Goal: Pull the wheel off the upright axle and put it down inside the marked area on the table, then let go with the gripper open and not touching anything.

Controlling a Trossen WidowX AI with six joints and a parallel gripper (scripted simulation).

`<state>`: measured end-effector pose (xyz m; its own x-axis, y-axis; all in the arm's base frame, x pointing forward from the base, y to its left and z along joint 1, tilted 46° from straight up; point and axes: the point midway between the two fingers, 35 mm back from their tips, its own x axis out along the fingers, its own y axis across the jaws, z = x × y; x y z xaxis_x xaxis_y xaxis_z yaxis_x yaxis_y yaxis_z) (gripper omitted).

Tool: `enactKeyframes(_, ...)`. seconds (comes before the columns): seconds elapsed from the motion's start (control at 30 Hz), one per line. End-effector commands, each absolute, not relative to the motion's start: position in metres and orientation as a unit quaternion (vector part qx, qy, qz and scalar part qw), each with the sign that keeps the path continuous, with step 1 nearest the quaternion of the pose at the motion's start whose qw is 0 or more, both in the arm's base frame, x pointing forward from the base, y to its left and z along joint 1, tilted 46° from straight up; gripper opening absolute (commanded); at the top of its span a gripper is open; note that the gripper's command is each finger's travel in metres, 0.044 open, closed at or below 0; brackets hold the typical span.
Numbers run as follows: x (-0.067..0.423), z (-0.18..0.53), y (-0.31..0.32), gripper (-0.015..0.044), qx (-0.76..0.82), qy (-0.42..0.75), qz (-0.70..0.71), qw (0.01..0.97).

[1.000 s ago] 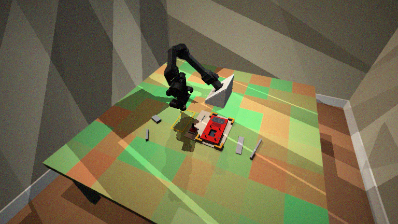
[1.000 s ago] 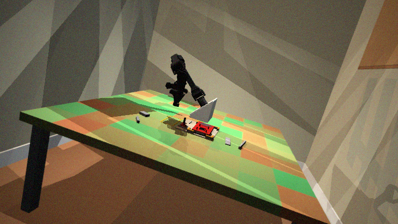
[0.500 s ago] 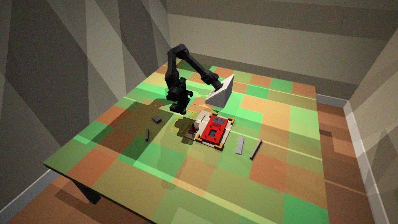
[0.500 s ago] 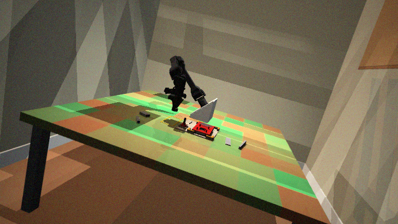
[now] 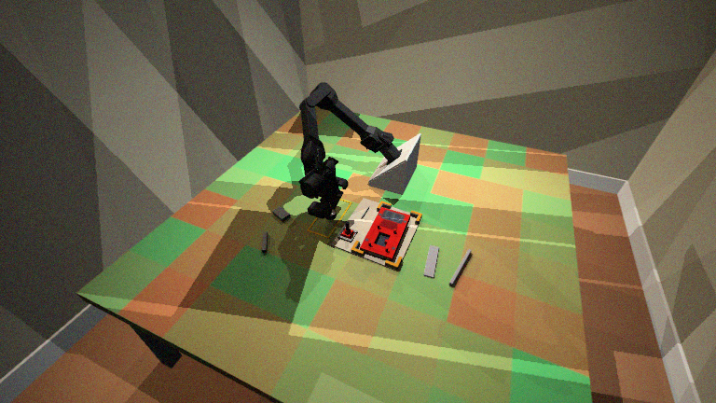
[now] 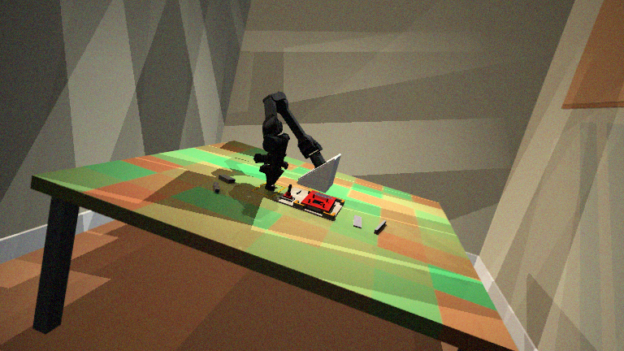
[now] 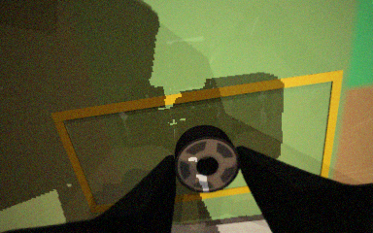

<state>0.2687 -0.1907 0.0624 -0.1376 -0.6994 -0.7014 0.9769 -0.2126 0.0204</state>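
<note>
My gripper (image 7: 205,156) (image 5: 323,212) (image 6: 270,186) is shut on the wheel (image 7: 207,163), a dark tyre with a grey spoked hub. It holds the wheel low over the marked area (image 7: 116,107) (image 5: 318,231), a yellow-outlined rectangle on the table. In the wrist view the wheel sits over the near edge of the rectangle. The upright axle (image 5: 347,229) (image 6: 288,189) stands bare on its small red base at the corner of the pale board, just right of the marked area. In the top and exterior views the wheel is hidden by the fingers.
A red chassis (image 5: 388,231) (image 6: 318,200) lies on the pale board with orange corner brackets (image 5: 359,211). A grey wedge (image 5: 398,169) (image 6: 322,173) stands behind it by the arm's base. Small grey bars (image 5: 281,213) (image 5: 264,241) lie to the left, two strips (image 5: 431,260) (image 5: 460,268) to the right.
</note>
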Motion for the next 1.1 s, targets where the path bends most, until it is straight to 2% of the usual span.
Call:
enactKeyframes(0.0, 0.269, 0.062, -0.191, 0.0026, 0.301, 0.230, -0.718, 0.584)
enactKeyframes(0.33, 0.269, 0.064, -0.189, 0.0289, 0.301, 0.231, -0.718, 0.584)
enactKeyframes(0.67, 0.277, 0.104, -0.148, 0.0300, 0.298, 0.233, -0.716, 0.586)
enactKeyframes(0.83, 0.247, 0.100, -0.106, 0.0431, 0.302, 0.240, -0.713, 0.586)
enactKeyframes(0.97, 0.212, 0.106, -0.074, 0.0440, 0.298, 0.236, -0.716, 0.585)
enactKeyframes(1.07, 0.210, 0.106, -0.073, 0.0440, 0.298, 0.236, -0.717, 0.585)
